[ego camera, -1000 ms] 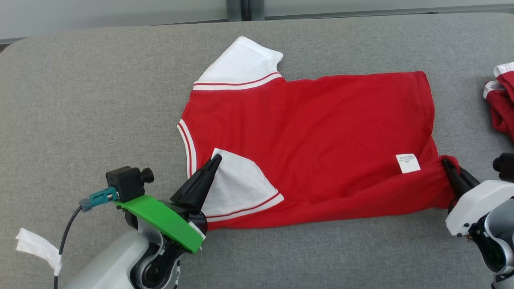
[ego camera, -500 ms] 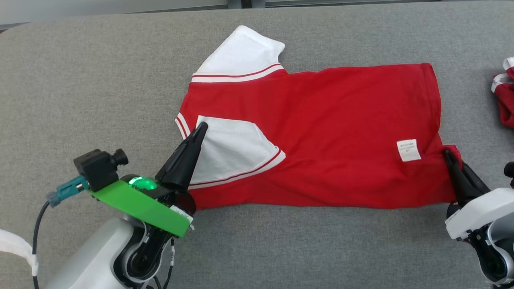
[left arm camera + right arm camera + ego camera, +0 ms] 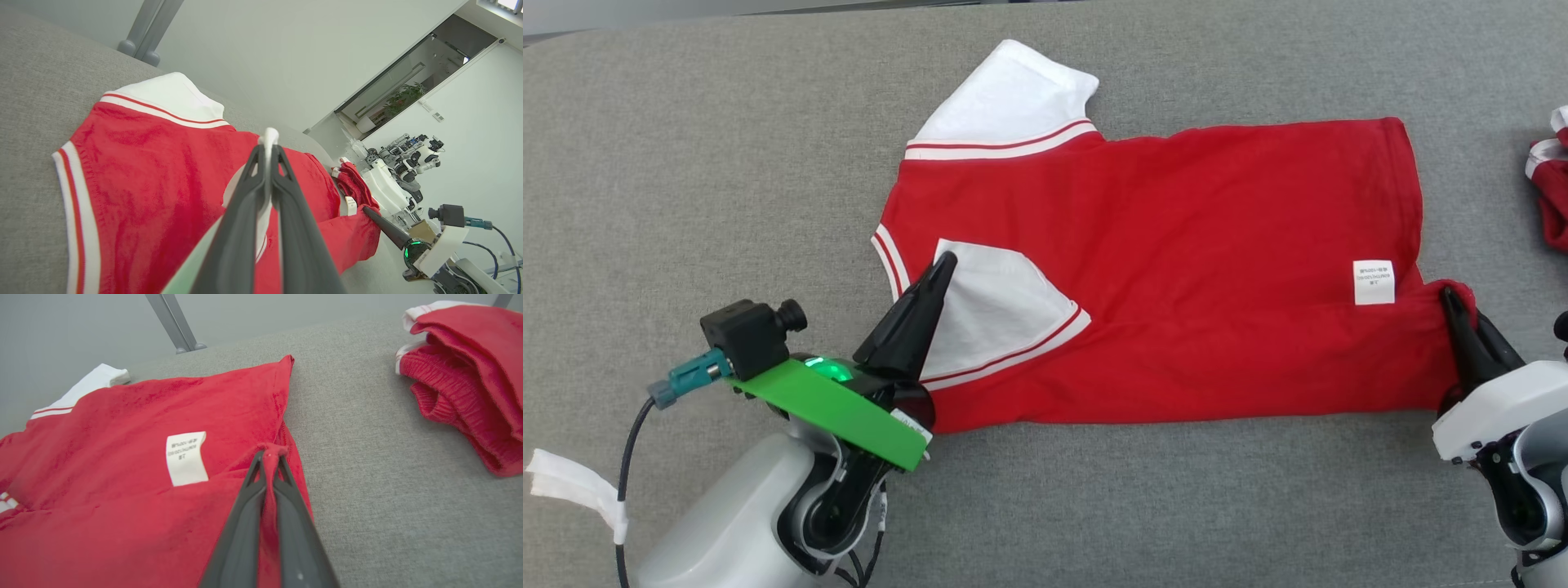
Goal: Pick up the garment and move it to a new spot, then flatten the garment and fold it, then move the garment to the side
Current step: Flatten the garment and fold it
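A red garment (image 3: pixel 1176 245) with white sleeves and a white label lies on the grey padded table (image 3: pixel 686 163), its near long edge turned up over the body. My left gripper (image 3: pixel 945 265) is shut on the white sleeve (image 3: pixel 992 306), which lies folded onto the red body. The left wrist view has that sleeve's white tip pinched at the gripper (image 3: pixel 269 149). My right gripper (image 3: pixel 1450 296) is shut on the garment's red hem corner at the right end. In the right wrist view red cloth runs between the two dark fingers of that gripper (image 3: pixel 269 455).
A second red and white garment (image 3: pixel 1553 196) lies bunched at the table's right edge, also large in the right wrist view as a rumpled pile (image 3: pixel 466 375). A white tape strip (image 3: pixel 572 490) hangs from the left arm's cable. Another robot (image 3: pixel 412 159) stands far off.
Both grippers have carried the near edge of the garment further over its body, away from me, then eased back a little. The head camera has tilted, shifting the whole picture.
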Robot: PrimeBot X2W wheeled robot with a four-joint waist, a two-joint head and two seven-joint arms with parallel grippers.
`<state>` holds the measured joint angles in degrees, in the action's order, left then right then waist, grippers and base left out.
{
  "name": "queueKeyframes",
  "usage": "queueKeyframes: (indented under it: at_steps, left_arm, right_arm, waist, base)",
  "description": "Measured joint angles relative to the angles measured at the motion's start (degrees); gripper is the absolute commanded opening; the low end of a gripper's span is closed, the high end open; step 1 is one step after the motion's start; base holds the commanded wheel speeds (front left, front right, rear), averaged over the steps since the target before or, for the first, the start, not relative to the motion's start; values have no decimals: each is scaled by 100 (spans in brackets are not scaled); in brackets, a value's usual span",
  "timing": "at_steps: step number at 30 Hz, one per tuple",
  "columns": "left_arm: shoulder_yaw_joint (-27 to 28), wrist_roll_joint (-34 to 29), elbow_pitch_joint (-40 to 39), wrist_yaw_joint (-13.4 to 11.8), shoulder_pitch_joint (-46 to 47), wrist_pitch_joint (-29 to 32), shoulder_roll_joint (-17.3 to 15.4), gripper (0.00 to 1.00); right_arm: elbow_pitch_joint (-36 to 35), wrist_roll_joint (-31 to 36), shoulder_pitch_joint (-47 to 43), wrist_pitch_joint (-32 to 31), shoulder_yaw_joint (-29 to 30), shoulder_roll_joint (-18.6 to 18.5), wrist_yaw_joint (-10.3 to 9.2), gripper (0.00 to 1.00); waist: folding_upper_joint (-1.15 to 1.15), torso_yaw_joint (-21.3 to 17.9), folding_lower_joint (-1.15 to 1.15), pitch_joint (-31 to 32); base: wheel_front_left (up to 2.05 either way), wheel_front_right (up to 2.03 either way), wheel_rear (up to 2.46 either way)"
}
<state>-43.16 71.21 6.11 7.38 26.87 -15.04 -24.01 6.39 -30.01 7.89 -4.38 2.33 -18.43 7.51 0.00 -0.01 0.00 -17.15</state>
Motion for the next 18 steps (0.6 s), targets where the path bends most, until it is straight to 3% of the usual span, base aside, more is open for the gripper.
queueKeyframes:
  at_steps: [1,2,3,7,14,18]
  left_arm:
    - [-1,-34,98,0,43,0,22,0]
    - [21,-111,241,0,92,0,41,42]
    - [73,-210,403,0,136,-1,74,100]
    - [286,-666,861,0,221,-9,300,100]
    - [1416,-1685,1163,-31,-245,-10,670,100]
    - [1583,-2234,1137,-250,-842,-9,672,100]
  right_arm:
    - [79,24,27,-20,0,21,0,30]
    - [162,51,58,-81,-9,59,0,100]
    - [212,68,70,-108,-13,102,0,100]
    - [325,163,119,-108,11,149,0,100]
    - [133,249,-225,-463,426,140,0,100]
    - [-250,359,-642,-795,806,227,0,100]
  waist:
    - [0,4,0,-2]
    - [0,7,0,0]
    - [0,10,0,4]
    - [0,7,0,47]
    - [0,-5,0,182]
    - [0,-18,0,240]
  base:
    - [0,0,0]
    - [0,0,0]
    - [0,0,0]
    - [0,0,0]
    - [0,0,0]
    - [0,0,0]
